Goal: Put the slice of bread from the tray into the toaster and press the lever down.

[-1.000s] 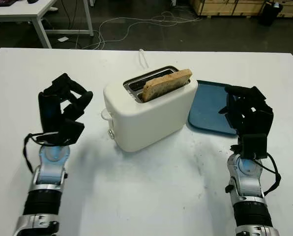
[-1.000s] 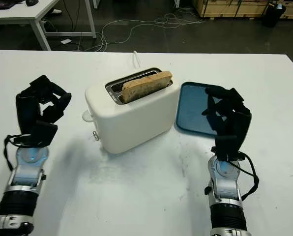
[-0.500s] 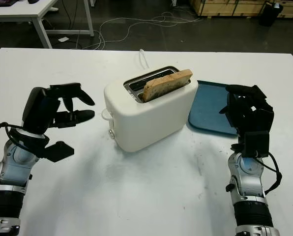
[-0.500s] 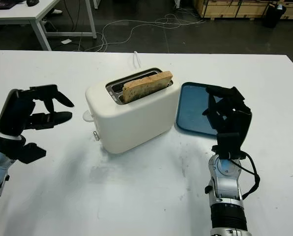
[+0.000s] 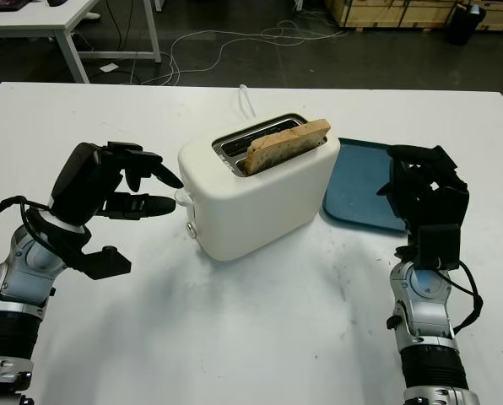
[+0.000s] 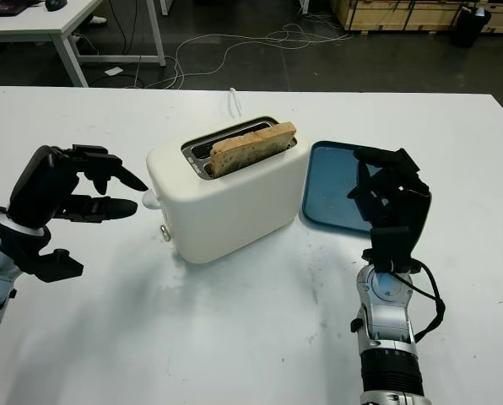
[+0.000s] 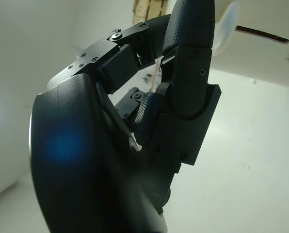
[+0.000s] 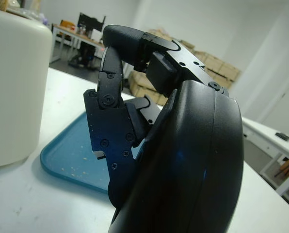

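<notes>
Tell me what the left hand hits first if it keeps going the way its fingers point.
Probably the lever on the toaster end face: the left hand points its fingers straight at it, just short. Exact depth is unclear.

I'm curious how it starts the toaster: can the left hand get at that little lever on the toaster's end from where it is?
Probably yes. The left hand is open beside the toaster, fingers aimed at the lever, with only bare table between.
</notes>
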`<state>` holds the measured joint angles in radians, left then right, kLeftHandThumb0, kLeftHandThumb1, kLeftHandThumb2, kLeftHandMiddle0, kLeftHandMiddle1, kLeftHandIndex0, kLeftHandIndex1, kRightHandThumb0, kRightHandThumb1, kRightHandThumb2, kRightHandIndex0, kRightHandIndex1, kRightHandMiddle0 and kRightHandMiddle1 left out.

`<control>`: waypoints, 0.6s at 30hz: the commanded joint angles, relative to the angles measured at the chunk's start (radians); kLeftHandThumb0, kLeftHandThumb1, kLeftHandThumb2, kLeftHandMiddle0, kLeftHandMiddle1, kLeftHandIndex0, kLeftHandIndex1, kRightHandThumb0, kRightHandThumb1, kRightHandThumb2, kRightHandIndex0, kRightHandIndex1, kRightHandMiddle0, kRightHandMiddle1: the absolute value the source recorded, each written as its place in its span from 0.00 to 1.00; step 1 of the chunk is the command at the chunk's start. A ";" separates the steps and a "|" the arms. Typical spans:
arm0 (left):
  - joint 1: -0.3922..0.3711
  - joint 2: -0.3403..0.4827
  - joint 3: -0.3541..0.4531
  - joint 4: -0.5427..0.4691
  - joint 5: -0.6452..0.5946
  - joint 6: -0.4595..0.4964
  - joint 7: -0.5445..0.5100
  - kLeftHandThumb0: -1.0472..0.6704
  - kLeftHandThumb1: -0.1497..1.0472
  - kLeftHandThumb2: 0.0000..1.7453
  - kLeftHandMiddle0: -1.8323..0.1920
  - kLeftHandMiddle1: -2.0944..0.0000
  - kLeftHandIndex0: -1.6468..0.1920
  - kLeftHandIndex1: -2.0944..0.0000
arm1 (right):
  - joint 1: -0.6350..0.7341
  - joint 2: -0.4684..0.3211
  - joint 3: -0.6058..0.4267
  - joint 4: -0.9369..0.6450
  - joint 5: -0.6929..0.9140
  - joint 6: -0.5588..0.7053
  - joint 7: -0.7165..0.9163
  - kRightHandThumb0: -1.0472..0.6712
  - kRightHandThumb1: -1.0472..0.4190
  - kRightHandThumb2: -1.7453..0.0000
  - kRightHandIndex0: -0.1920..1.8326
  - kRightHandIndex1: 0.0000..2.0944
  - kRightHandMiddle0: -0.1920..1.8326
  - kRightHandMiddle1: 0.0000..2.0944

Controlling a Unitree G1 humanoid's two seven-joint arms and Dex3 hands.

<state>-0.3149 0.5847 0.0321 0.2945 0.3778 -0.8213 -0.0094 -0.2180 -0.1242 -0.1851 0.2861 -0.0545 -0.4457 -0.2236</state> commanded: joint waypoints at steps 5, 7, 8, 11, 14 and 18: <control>-0.019 0.019 -0.008 0.007 0.088 -0.006 0.028 0.08 0.89 0.19 0.43 0.17 0.35 0.69 | 0.013 0.004 -0.005 -0.014 0.001 0.008 0.002 0.33 0.09 0.83 0.49 0.83 0.44 0.68; -0.021 0.019 -0.009 0.010 0.102 -0.007 0.036 0.08 0.89 0.21 0.42 0.17 0.37 0.67 | 0.016 0.006 -0.005 -0.025 0.002 0.023 0.001 0.33 0.09 0.83 0.49 0.83 0.47 0.61; -0.022 0.020 -0.010 0.012 0.107 -0.008 0.038 0.08 0.89 0.21 0.42 0.17 0.38 0.66 | 0.017 0.006 -0.005 -0.028 0.003 0.025 0.002 0.32 0.09 0.83 0.49 0.83 0.47 0.60; -0.022 0.022 -0.013 0.016 0.114 -0.011 0.042 0.08 0.89 0.23 0.41 0.17 0.40 0.65 | 0.018 0.004 -0.005 -0.024 0.007 0.008 0.008 0.34 0.09 0.83 0.49 0.83 0.48 0.61; -0.018 0.025 -0.016 0.009 0.122 -0.004 0.042 0.08 0.89 0.24 0.40 0.17 0.41 0.65 | 0.019 0.004 -0.006 -0.022 0.014 0.001 0.014 0.33 0.09 0.83 0.50 0.83 0.47 0.62; -0.015 0.027 -0.018 0.007 0.124 -0.003 0.043 0.08 0.89 0.23 0.40 0.17 0.41 0.64 | 0.021 0.003 -0.006 -0.027 0.001 0.008 0.006 0.34 0.09 0.83 0.50 0.83 0.50 0.53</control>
<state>-0.3198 0.6000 0.0229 0.3042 0.4912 -0.8228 0.0272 -0.2054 -0.1242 -0.1858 0.2749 -0.0525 -0.4389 -0.2140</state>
